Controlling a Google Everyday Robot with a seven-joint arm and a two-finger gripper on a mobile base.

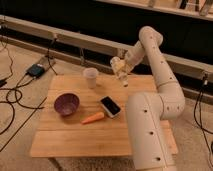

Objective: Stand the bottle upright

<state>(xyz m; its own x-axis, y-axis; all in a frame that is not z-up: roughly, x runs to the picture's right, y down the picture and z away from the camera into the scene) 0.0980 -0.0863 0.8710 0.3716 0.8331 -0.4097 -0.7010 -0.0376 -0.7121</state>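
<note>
So the arm (155,70) reaches up from its big white base column (147,130) at the right side of the wooden table (100,135), bends at the elbow and comes back down toward the far edge of the tabletop. The gripper (121,75) hangs in the air above that far edge, a bit right of the middle, and its fingers are closed around the bottle (118,65). The bottle is a small pale thing with a yellowish tinge, lifted clear of the table and sitting tilted in the grip rather than straight up. How exactly the fingers wrap it is hard to make out, since bottle and gripper are nearly the same colour.

Left of the gripper, near the far edge of the table, a white paper cup (90,77) stands upright. It's close to the gripper but not touching it. Further toward the front and left sits a purple bowl (66,104), open side up. An orange carrot (93,118) lies on its side roughly mid-table, and just beside its right end there's a dark phone-like slab (110,106) with a pale rim, lying flat and angled.

On the floor to the left, black cables (12,97) snake around, and a small dark box (36,70) sits back by the wall rail.
</note>
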